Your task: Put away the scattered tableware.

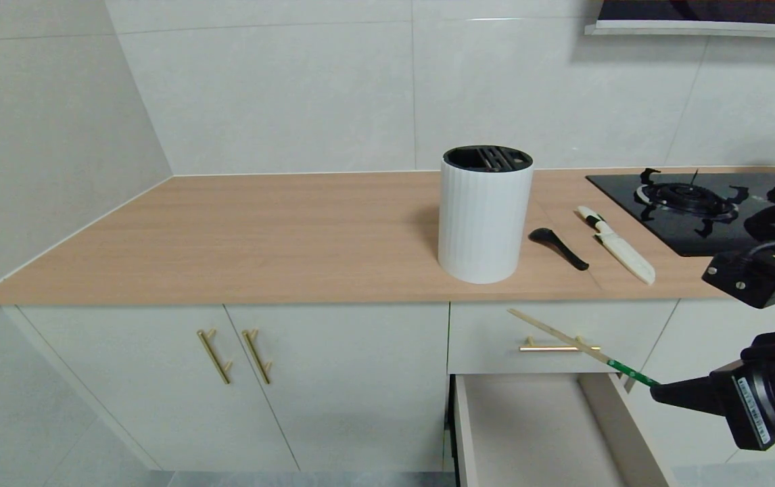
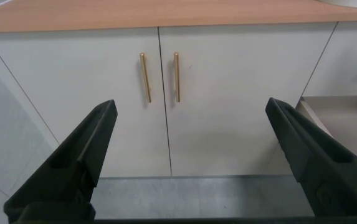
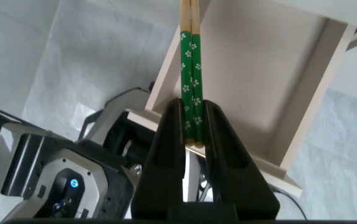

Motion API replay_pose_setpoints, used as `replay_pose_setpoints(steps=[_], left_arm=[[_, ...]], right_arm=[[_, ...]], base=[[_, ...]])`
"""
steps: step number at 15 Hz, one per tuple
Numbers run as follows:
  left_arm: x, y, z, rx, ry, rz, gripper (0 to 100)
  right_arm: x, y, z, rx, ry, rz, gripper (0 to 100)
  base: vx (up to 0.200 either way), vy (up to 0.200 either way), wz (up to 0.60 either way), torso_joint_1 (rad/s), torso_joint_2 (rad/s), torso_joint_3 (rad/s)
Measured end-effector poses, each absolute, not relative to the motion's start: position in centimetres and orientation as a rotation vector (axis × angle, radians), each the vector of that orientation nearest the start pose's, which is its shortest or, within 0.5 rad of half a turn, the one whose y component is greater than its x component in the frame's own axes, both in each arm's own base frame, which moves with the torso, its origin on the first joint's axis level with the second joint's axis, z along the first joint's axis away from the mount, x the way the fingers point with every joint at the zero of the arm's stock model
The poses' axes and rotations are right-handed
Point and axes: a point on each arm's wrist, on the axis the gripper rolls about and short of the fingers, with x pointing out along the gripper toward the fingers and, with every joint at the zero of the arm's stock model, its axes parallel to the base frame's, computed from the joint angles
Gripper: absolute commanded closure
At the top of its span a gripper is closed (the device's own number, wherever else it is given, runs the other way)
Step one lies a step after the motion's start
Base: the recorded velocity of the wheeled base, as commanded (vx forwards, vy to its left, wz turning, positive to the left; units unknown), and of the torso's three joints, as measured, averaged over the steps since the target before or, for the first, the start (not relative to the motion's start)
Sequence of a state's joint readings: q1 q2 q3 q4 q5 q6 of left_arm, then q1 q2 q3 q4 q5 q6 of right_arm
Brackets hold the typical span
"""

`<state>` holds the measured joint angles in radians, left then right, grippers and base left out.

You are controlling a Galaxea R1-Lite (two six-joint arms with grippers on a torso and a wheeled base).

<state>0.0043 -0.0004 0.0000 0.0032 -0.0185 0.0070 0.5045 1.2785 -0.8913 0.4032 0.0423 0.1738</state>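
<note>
My right gripper (image 1: 659,389) is shut on a pair of chopsticks (image 1: 573,343) with green flowered ends; they slant up and to the left in front of the drawer face, above the open drawer (image 1: 536,433). In the right wrist view the chopsticks (image 3: 189,74) are pinched between the gripper's fingers (image 3: 172,134), over the drawer (image 3: 259,87). On the wooden counter (image 1: 259,237) lie a black spoon (image 1: 558,247) and a white-bladed knife (image 1: 617,245), right of the white knife holder (image 1: 485,215). My left gripper (image 2: 190,165) is open, facing the cabinet doors (image 2: 159,93).
A black gas hob (image 1: 695,203) sits at the counter's right end. Below the counter are cabinet doors with gold handles (image 1: 235,355) and a drawer front with a gold handle (image 1: 550,348). Tiled walls close the back and left.
</note>
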Motion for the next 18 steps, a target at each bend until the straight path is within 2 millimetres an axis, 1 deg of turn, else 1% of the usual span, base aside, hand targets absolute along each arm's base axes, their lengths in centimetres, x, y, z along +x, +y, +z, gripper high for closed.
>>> replay_pose_setpoints(steps=[9,13,18], left_arm=[[-2.3,-0.1,7.5,0.007,0.003,-0.014,0],[-2.3,-0.1,7.5,0.007,0.003,-0.014,0],[-2.3,-0.1,7.5,0.007,0.003,-0.014,0]], right_arm=[[16.1,9.2,20.5,-0.044,0.881,0.442,100],[16.4,9.3,20.2,-0.049,0.9,0.437,100],[16.7,9.5,19.8,-0.054,0.919,0.433,100]], base=[[0.0,0.0,0.0,-0.005,0.01,0.006],[0.0,0.0,0.0,-0.159,0.39,0.217],[0.0,0.0,0.0,-0.19,0.47,0.283]])
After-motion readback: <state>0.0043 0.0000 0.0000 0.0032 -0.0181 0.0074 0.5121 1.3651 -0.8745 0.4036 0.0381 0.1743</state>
